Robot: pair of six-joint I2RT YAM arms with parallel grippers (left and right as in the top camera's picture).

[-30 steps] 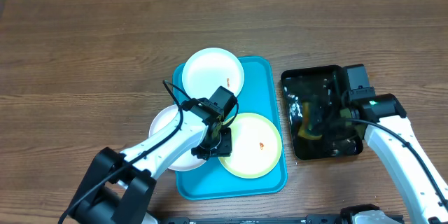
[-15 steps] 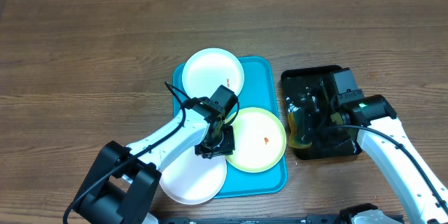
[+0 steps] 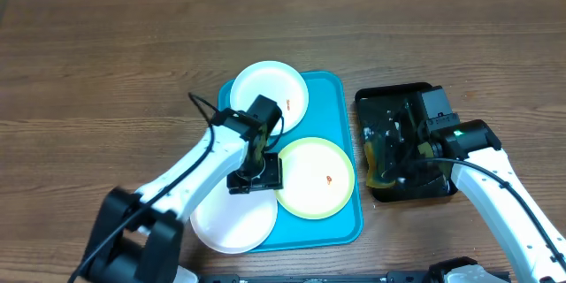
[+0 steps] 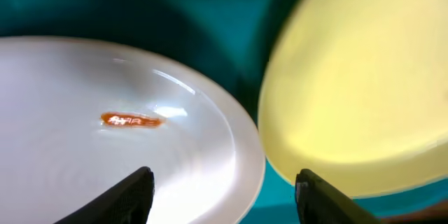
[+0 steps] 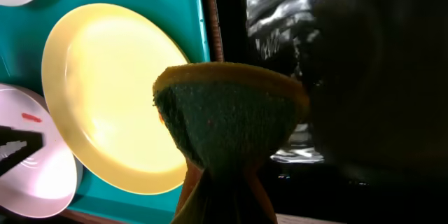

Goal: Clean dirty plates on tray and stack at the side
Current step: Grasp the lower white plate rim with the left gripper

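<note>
The turquoise tray holds a pale yellow-green plate with an orange speck. One white plate overhangs the tray's far left corner. Another white plate overhangs its near left edge. My left gripper is open, low over that near plate. In the left wrist view the fingers straddle the white plate's rim beside the yellow-green plate. My right gripper is shut on a yellow-and-green sponge, held over the black tray's left edge.
A glossy black tray stands right of the turquoise one, with wet reflections. The right arm reaches over it from the near right. The left arm crosses the near white plate from the near left. Wood table lies all around.
The near white plate has slid from the tray's left side toward the near left. My left gripper shifted left. My right gripper moved left with the sponge to the black tray's left edge.
</note>
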